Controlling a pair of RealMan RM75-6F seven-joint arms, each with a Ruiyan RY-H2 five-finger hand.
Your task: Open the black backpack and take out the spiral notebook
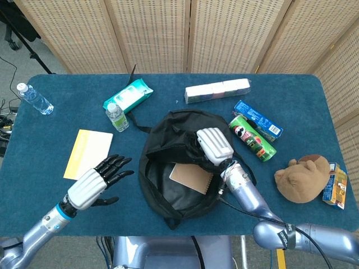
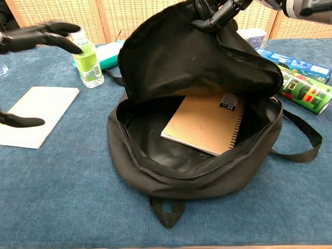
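the right hand [image 1: 213,145] grips the flap of the black backpack [image 1: 168,193] and holds it up. the notebook [image 2: 207,122] lies inside, mid frame. the left hand [image 1: 95,185] is open and empty at lower left. next, i think it must reach in and grab the notebook.
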